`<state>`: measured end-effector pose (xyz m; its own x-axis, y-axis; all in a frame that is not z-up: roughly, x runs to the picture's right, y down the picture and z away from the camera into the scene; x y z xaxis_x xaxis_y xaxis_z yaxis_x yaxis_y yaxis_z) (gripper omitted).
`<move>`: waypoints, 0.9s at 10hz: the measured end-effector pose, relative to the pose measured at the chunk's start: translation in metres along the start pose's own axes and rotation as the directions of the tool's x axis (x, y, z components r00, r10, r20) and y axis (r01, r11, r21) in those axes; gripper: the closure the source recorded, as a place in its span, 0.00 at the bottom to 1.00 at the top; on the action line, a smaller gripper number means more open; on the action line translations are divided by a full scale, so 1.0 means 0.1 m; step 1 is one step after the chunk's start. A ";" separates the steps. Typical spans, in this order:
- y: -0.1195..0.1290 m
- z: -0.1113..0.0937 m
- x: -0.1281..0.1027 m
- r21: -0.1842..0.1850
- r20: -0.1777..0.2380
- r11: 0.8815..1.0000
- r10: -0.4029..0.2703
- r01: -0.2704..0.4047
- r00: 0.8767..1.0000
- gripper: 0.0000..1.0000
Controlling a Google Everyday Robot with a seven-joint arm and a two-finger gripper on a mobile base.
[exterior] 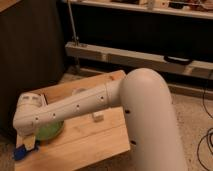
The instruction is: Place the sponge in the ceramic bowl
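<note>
The end effector (30, 144), spread wide, seemingly touches the sponge (20, 153) beside the ceramic bowl (50, 133).

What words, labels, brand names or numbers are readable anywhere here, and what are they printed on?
None can be read.
White arm: only small dark dots, no lettering.
Shelf items at the top: too blurred to read.
Tool, low over the left corner of the table, beside the blue sponge and green bowl: no visible marks on any of them.
</note>
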<state>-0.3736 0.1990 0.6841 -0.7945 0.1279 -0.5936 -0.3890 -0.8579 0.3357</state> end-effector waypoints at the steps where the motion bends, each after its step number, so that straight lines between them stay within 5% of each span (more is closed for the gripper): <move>1: -0.04 -0.05 -0.11 0.011 -0.002 1.000 -0.021 0.021 1.000 0.20; 3: -0.21 -0.19 -0.35 0.058 -0.015 0.991 -0.120 0.121 0.993 0.20; 4: -0.26 -0.22 -0.39 0.094 -0.034 0.976 -0.195 0.198 0.980 0.20; 6: -0.34 -0.26 -0.36 0.130 -0.095 0.906 -0.394 0.404 0.914 0.20; 9: -0.35 -0.26 -0.35 0.101 -0.134 0.761 -0.627 0.640 0.767 0.20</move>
<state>-0.3202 0.2119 0.6744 -0.3029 0.5694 -0.7643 -0.8520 -0.5211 -0.0505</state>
